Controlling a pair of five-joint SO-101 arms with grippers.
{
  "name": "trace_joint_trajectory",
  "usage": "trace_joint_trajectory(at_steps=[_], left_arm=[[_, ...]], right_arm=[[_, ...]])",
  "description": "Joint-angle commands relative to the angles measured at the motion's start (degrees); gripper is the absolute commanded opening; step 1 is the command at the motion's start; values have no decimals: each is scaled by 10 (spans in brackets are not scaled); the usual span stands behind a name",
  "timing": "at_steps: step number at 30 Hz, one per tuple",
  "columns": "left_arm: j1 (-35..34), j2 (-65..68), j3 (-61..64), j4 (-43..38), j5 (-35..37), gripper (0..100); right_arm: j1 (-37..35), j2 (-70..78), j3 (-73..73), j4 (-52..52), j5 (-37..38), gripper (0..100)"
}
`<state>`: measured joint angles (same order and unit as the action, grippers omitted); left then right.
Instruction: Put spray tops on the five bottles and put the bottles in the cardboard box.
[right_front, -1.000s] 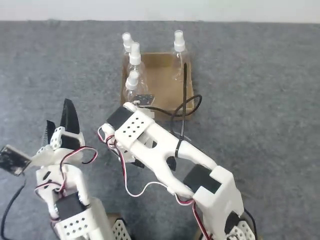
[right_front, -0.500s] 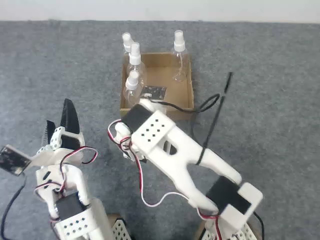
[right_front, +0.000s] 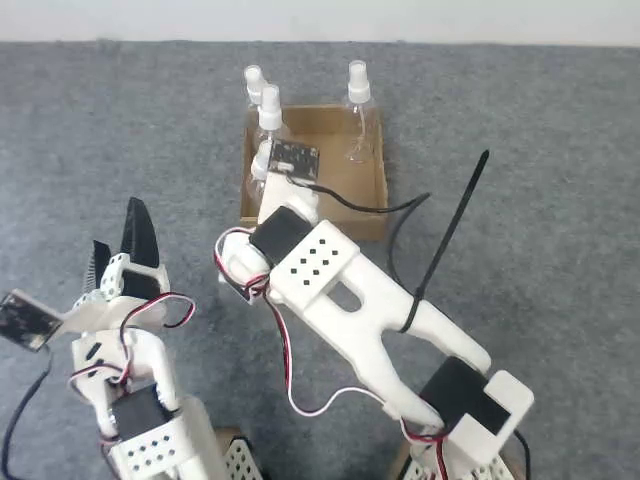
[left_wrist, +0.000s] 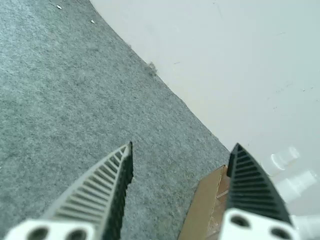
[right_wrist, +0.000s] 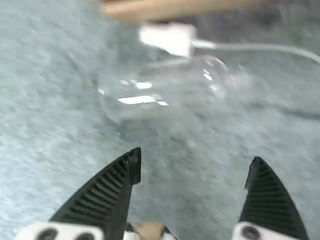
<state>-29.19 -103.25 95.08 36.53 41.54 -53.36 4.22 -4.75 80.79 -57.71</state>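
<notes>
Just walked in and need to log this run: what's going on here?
This is a bottle-packing run. Four capped bottles stand in or at the cardboard box. The right gripper, open, hangs over a clear bottle lying on the grey carpet by the box. The left gripper is open and empty, off to one side.

Right arm (right_front: 330, 270) is hanging over the grey mat by the cardboard box (right_front: 335, 175). Four upright bottles (right_front: 270, 122) are standing in the box: three along its left side, one at far-right corner. Left gripper (right_front: 120, 250) is hanging jaws apart above the grey mat (right_front: 520, 120), well clear.
</notes>
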Motion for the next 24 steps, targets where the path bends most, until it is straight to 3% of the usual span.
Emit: trace_joint_trajectory(at_steps=[1,13,24], left_arm=[[-3,-10,-21,-19,4,290],[-3,-10,-21,-19,4,290],[-2,-10,-21,-19,4,290]], right_arm=[[9,-4,-2,-55,-2,295],[9,143,-2,-106,-4,293],[30,153,-5,35,-3,294]])
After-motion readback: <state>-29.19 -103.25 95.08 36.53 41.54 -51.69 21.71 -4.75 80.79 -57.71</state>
